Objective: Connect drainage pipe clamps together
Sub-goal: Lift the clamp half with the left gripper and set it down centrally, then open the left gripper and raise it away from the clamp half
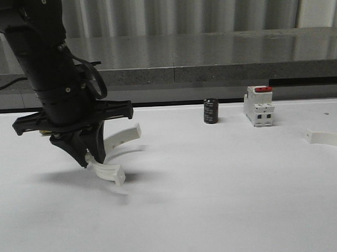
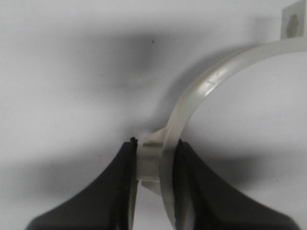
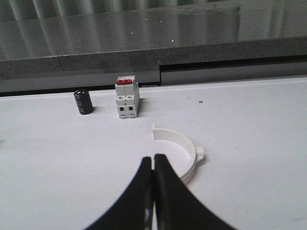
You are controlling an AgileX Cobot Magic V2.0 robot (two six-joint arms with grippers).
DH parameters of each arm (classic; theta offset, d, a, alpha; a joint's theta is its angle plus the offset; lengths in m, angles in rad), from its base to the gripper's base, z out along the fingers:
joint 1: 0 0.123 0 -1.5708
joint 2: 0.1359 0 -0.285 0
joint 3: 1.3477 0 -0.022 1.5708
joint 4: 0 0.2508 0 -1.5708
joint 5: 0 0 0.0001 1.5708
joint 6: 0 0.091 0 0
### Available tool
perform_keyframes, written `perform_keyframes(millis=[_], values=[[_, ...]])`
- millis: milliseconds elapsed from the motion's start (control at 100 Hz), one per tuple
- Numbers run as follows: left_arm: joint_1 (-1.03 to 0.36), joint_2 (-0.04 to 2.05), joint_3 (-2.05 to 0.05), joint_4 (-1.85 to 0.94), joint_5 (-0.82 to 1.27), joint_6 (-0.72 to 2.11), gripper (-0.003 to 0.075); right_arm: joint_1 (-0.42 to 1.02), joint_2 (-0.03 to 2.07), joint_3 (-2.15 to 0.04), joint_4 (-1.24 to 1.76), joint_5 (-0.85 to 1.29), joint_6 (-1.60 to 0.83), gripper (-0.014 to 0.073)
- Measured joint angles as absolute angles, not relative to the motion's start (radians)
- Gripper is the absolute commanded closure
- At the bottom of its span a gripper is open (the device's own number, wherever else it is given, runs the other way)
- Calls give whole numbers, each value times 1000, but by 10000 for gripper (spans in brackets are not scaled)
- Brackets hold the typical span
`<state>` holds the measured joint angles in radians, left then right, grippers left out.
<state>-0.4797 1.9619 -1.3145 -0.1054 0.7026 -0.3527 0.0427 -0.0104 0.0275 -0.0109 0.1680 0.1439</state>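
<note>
The left gripper [image 1: 91, 156] is down at the left side of the white table [image 1: 226, 201], fingers pointing downward, and it has one clamp half [image 1: 115, 153] pinched between them. In the left wrist view the two black fingers [image 2: 192, 191] press on either side of that clamp half [image 2: 201, 96], right at its small outer tab, with the curved white band arcing away to a flat end flange. From the front, the half-ring sticks out to the right of the gripper, one flange tilted up toward the back and the other low near the tabletop, casting a shadow beneath.

Over on the right edge of the table lies the second clamp half [image 1: 326, 137], well apart from the first. The right wrist view shows it [image 3: 180, 151] resting flat on the table, its tab on the outer curve, just beyond the right gripper [image 3: 154, 165], whose fingers are pressed together with nothing between them.

Toward the back of the table stand a small black cylinder [image 1: 211, 111] and, near it, a white breaker with a red switch [image 1: 258, 105].
</note>
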Motion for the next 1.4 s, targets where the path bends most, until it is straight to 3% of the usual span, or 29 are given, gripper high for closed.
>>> perform_keyframes(millis=[130, 410, 480, 650, 750, 1060, 1400], values=[[-480, 1962, -1314, -105, 703, -353, 610, 43, -10, 27, -11, 168, 144, 662], [-480, 1962, -1314, -106, 702, -353, 569, 43, -10, 27, -11, 168, 144, 662], [-480, 1962, -1314, -106, 702, -353, 490, 43, -10, 27, -11, 168, 144, 662], [-480, 1962, -1314, -106, 702, -353, 184, 43, -10, 27, -11, 168, 144, 662], [-484, 1962, -1314, -106, 702, -353, 97, 43, -10, 27, -11, 168, 144, 662], [-484, 1938, -1314, -96, 708, -353, 94, 43, -10, 27, -11, 168, 144, 662], [-482, 1671, -1303, 46, 714, -353, 95, 43, -10, 27, -11, 168, 144, 662]])
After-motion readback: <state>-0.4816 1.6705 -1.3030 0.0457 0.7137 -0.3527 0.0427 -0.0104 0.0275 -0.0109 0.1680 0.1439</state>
